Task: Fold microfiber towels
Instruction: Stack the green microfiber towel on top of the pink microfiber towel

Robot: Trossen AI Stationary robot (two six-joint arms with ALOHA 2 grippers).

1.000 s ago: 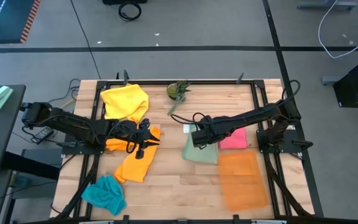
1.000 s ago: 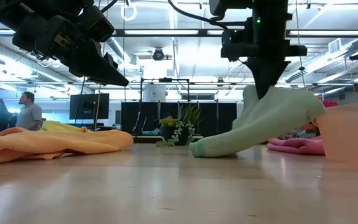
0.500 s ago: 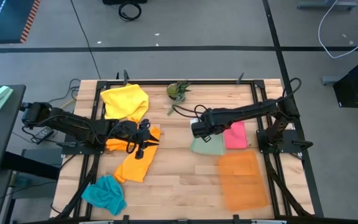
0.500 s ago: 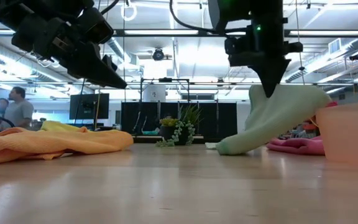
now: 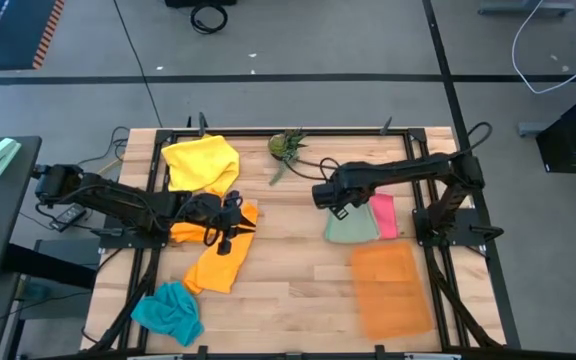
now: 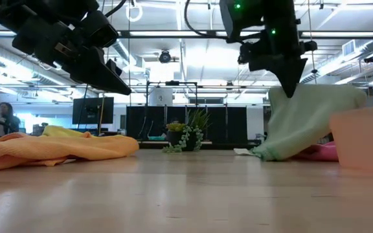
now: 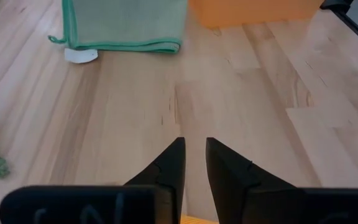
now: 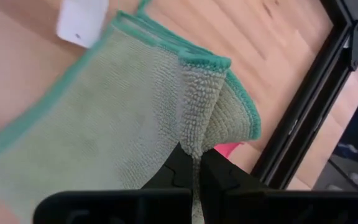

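Table [image 5: 288,290] centre-right holds the pale green towel [image 5: 353,225], half over the pink towel [image 5: 385,215]; carrying its pinched edge low and level should keep the fold square. Right gripper [image 5: 334,197] clamps that edge between its fingers [image 8: 180,165]. Left gripper [image 5: 230,222], fingers narrowly parted and empty, hovers over the orange towel [image 5: 218,262].

text: none legible | labels: white tag on the green towel | signs: none

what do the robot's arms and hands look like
Both arms are dark, slim and jointed, with black cables looping along them. Each hand, left hand and right hand, ends in two black wedge-shaped fingers tapering to blunt tips. Small green lights glow on the right arm in the low view.
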